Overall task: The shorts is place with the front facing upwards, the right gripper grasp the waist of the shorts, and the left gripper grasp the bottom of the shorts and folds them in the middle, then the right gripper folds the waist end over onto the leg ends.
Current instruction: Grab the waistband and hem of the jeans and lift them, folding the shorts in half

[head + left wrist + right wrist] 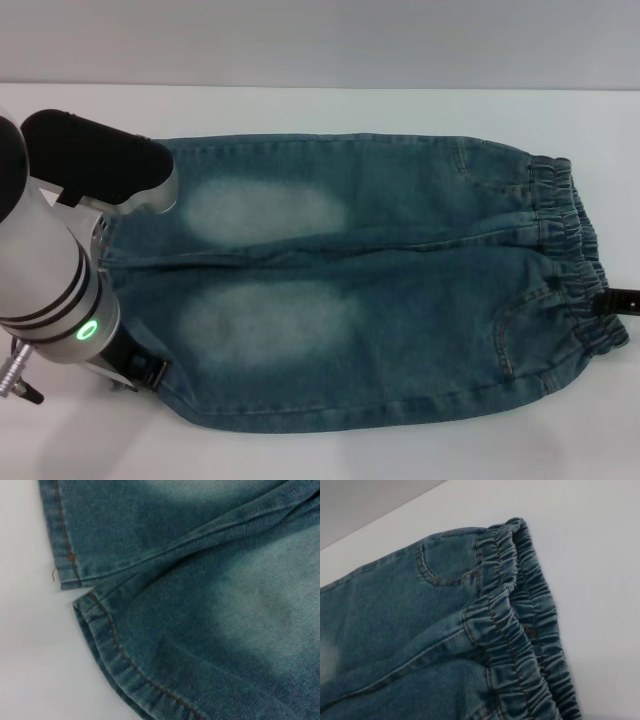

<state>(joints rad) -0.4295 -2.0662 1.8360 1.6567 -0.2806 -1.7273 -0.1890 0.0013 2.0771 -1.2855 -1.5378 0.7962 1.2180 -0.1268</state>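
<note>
The shorts (370, 290) lie flat, front up, across the white table (330, 455). The left end effector (135, 372) sits at the bottom of the shorts (95, 625), mostly hidden beneath its own silver arm (50, 290); I cannot tell how its fingers stand. The right end effector (622, 300) shows only a black tip touching the waist of the shorts (570, 260); its opening is unclear too.

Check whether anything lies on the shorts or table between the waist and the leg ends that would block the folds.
Nothing visible does. The shorts lie flat on the white table, bare denim from the waist to the leg ends.
</note>
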